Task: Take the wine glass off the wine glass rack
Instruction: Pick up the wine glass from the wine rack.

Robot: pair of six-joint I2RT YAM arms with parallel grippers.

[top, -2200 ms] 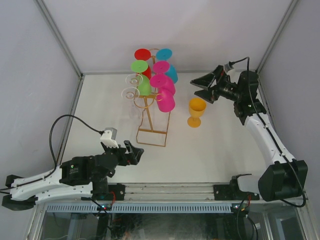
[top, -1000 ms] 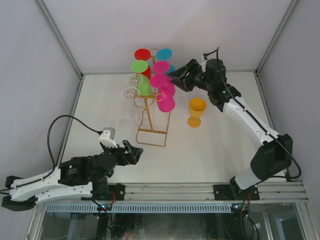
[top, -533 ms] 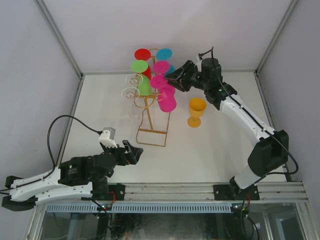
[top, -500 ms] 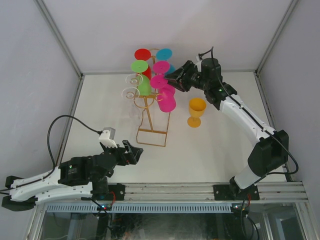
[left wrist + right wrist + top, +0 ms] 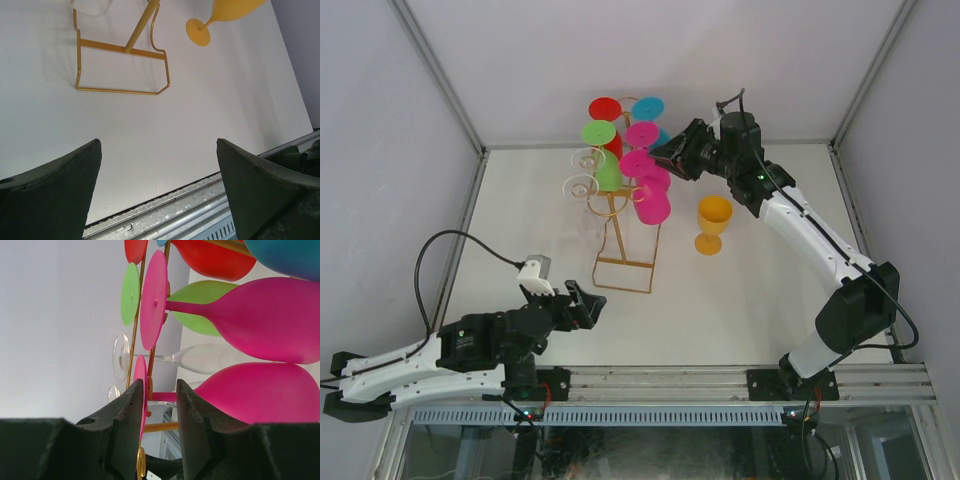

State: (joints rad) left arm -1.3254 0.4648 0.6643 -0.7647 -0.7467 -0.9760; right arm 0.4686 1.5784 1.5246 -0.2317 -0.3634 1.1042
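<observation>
Right gripper [image 5: 160,390] at the lower pink wine glass [image 5: 260,392] — fingers [image 5: 130,415] slightly apart astride the rim of its foot.
Looks light, slippery, easy to break — best held by the thin stem. Left gripper [image 5: 157,145] gapes wide.

The wine glass rack [image 5: 120,47] is thin gold metal wire, smooth and shiny. The pink wine glasses [image 5: 270,310] look opaque and satin, with a soft sheen rather than hard glare. The green glass [image 5: 205,297] and red glass [image 5: 215,262] share that finish. The clear glasses [image 5: 200,357] are transparent and glossy. The yellow glass [image 5: 712,222], at 3 o'clock of the rack, looks matt. The tabletop [image 5: 175,125] is white, smooth and matt. The left end effector [image 5: 158,145] has fingers [image 5: 55,190] of dark, matt, faintly grainy plastic. The rail [image 5: 165,215] at the near edge is bare, scuffed metal.
</observation>
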